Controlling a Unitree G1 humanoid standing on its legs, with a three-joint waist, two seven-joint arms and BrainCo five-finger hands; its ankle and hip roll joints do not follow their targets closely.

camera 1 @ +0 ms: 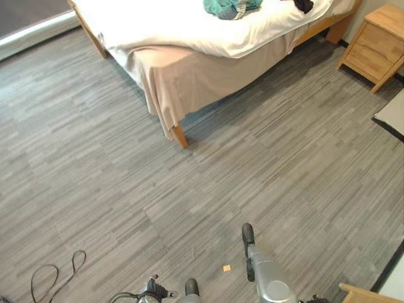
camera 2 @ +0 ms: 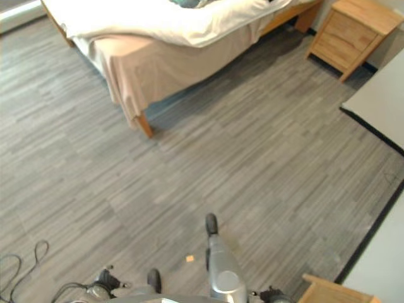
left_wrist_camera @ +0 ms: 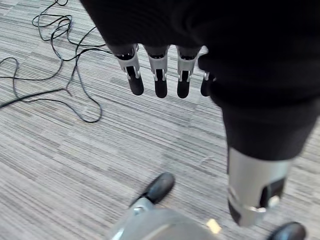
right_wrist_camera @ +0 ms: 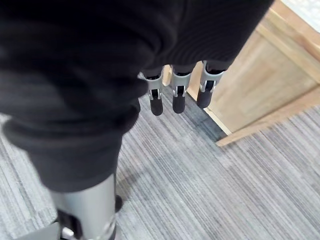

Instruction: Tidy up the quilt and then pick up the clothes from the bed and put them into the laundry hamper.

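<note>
Both robot hands, left robot hand (left_wrist_camera: 165, 75) and right robot hand (right_wrist_camera: 177, 92), hang relaxed and empty above grey floor (camera 1: 265, 164), teal clothes (camera 1: 230, 7) on the bed (camera 1: 183, 28) beyond

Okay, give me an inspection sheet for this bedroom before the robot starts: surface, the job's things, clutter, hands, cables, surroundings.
Surface: grey wood-look floor; bed stands across it, beige sheet hanging down its side.
Job's things: white quilt covers the bed; teal garment and dark garment lie on it. Laundry hamper: nothing seen.
Clutter: small orange scrap on the floor.
Hands: left hand and right hand hang open above the floor, empty.
Cables: black cable looped on the floor.
Surroundings: wooden nightstand beside the bed; wooden furniture corner near the right hand.
</note>
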